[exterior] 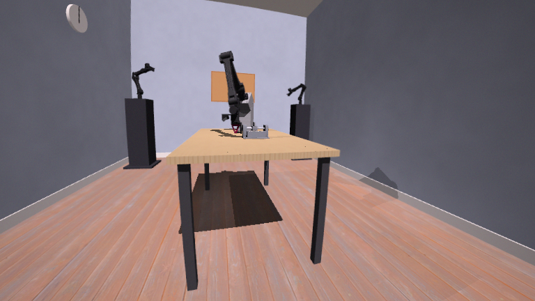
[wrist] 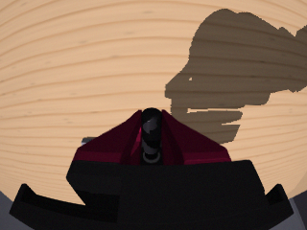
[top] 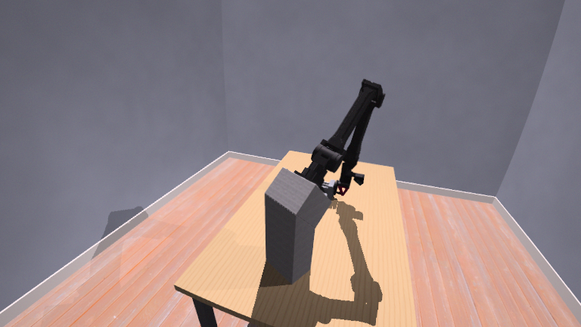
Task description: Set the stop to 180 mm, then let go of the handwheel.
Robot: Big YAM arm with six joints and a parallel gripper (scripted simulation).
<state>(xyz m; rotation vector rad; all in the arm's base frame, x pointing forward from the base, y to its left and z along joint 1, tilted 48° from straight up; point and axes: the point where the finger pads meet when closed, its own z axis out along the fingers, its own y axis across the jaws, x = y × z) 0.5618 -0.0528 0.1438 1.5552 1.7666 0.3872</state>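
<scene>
My gripper (wrist: 152, 116) has dark red fingers and is shut on the small dark handle of the handwheel (wrist: 152, 126), pointing down at the wooden table top. In the top view the gripper (top: 340, 189) sits right behind the tall grey housing (top: 293, 225), which hides most of the mechanism. In the exterior view the gripper (exterior: 235, 128) is at the left end of the grey stop rail assembly (exterior: 256, 132). The scale reading is too small to tell.
The grey housing stands mid-table in front of the arm. Two black pedestals with small arms (exterior: 139, 132) (exterior: 299, 118) stand by the far wall. The table edge is near on the right side of the gripper in the top view.
</scene>
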